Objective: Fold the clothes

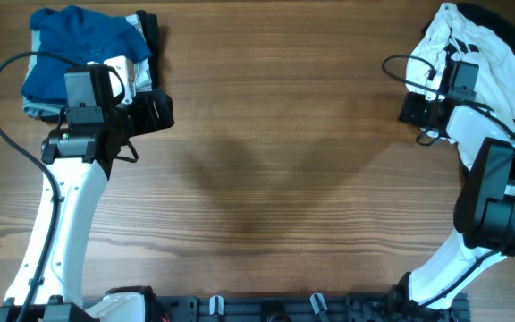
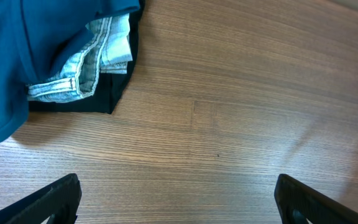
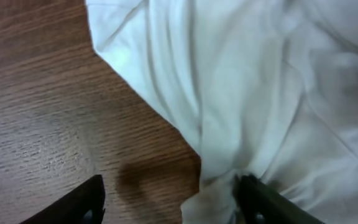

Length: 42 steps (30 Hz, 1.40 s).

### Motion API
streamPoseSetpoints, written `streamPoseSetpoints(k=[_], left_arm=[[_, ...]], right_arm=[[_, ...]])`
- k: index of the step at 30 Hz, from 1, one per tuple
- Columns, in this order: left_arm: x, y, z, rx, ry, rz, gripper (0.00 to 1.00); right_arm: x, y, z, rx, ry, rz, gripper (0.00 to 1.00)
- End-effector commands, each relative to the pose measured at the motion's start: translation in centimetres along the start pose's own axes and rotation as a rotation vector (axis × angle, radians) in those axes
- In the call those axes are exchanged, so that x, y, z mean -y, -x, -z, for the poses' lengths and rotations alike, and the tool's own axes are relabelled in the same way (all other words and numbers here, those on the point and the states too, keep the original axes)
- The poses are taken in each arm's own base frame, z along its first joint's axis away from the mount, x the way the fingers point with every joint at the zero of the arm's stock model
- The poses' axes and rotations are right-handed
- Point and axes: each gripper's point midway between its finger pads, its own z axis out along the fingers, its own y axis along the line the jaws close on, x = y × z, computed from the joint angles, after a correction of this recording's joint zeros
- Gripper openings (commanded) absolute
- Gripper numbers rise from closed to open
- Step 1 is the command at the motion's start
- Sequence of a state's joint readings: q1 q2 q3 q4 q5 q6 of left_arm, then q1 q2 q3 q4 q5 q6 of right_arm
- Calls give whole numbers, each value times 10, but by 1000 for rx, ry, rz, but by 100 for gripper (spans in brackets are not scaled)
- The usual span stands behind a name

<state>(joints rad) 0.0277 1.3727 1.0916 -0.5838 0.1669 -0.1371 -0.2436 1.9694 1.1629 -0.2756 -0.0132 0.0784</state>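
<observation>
Item: white T-shirt (image 3: pixel 260 93), bunched, no clear long axis. It lies directly ahead and right of the right claw (image 3: pixel 173 202), its edge dipping between parted, empty fingers. Left claw (image 2: pixel 179 202): spread wide, empty, blue garment (image 2: pixel 11 62) ahead-left. Right arm nearer, likely grasps.

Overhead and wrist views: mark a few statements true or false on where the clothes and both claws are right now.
1. The blue garment sits at the far left of the table. True.
2. The left claw is shut on denim. False: it is open over bare wood, holding nothing.
3. The white shirt is spread flat mid-table. False: it lies bunched at the far right.
4. The right claw is open, with the shirt's edge beside one finger. True.
</observation>
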Motion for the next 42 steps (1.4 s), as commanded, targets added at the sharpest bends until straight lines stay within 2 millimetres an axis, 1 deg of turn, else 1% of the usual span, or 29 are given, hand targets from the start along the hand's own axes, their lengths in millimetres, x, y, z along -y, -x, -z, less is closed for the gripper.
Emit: streamPoseSetpoints(k=[1,3,5,7,11,14,15,18,20,21,22,25,26,27,28,30,32,33,34,35,37,38,39,40,42], left_arm=[[6,6,2,12,-25,-3,100],[6,6,2,12,-25,-3,100],[6,6,2,12,-25,-3,100],[6,6,2,12,-25,-3,100],[6,6,2,12,-25,-3,100],[6,6,2,12,-25,-3,100],[6,6,2,12,-25,-3,100],[6,6,2,12,-25,-3,100],[6,6,2,12,-25,-3,100],[6,6,2,13,-25,-3,100],[6,6,2,13,-25,-3,100],[7,8,2,20,-26,-5,98],[7,9,2,26,-28,-6,98],[8,12,2,36,-29,-8,97],[9,17,3,55,-33,-11,97],[10,21,3,72,-37,-14,97],[10,24,3,86,-39,-17,95],[10,25,3,92,-37,-17,95],[9,26,3,94,-35,-17,95],[8,27,3,99,-26,-16,95],[4,28,4,105,-6,-13,95],[2,29,4,106,0,-11,95],[-1,30,4,109,8,-7,95],[-4,30,5,111,15,-1,95],[-13,32,6,116,29,14,95]], right_arm=[[8,-5,-5,-23,-46,-56,70],[9,-4,-2,-21,-56,-67,66],[19,-6,4,-23,-115,-125,62],[24,-11,5,-42,-143,-147,58],[27,-28,3,-103,-165,-182,56],[28,-36,-1,-131,-173,-178,50],[28,-40,-1,-144,-177,-177,41],[30,-50,-2,-184,-190,-174,27],[30,-54,-2,-200,-191,-173,9],[28,-54,-2,-203,-178,-174,4],[23,-54,-2,-205,-150,-176,4],[-7,-52,-1,-226,-7,-139,4],[-16,-50,2,-230,27,-123,4],[-30,-47,7,-234,70,-93,4],[-58,-39,20,-233,148,-32,4],[-84,-28,36,-223,208,22,4],[-122,-14,62,-197,287,101,4],[-145,-8,77,-176,331,147,4],[-164,-5,88,-160,360,183,4],[-178,-3,96,-149,376,212,4],[-219,-3,114,-120,425,292,4],[-240,-6,123,-105,451,334,4],[-255,-10,129,-96,472,364,4],[-281,-19,140,-82,508,417,4],[-320,-38,158,-66,562,498,4]])
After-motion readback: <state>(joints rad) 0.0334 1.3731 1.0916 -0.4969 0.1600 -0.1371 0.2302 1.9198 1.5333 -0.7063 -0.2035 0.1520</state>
